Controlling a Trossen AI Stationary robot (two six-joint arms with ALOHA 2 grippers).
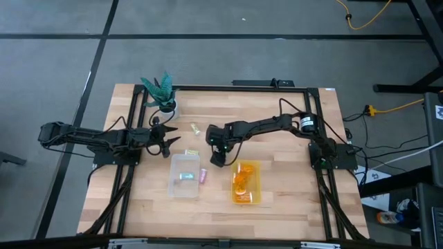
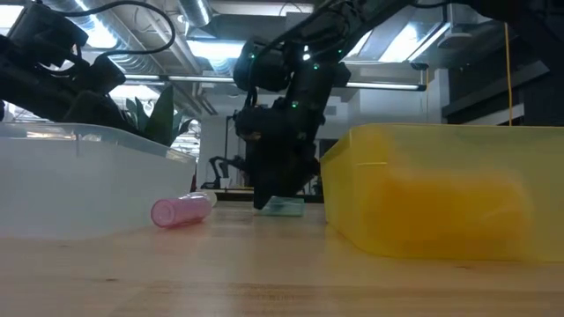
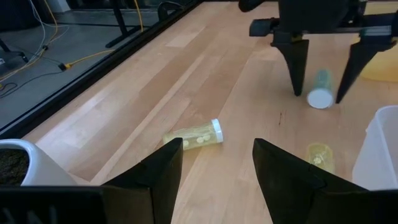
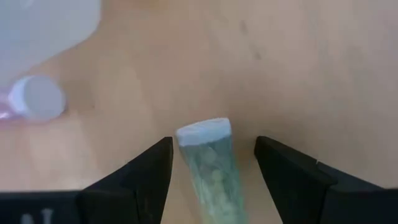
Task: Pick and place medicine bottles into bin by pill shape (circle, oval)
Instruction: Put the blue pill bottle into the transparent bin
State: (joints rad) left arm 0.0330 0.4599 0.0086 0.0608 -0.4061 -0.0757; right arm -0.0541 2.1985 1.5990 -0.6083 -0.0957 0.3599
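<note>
The left gripper hovers open near the plant (a yellow bottle lies ahead), while the right gripper, fingers spread, straddles a teal bottle lying on the table between clear bin and yellow bin.

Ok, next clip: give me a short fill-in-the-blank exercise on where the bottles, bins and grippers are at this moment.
1. The right gripper is open, its fingers on either side of a ____ bottle lying on the table.
2. The pink bottle lies on the table beside the ____ bin.
3. The yellow bin holds ____ bottles.
4. The left gripper waits open near the potted ____.

Missing words: teal; clear; orange; plant
</note>
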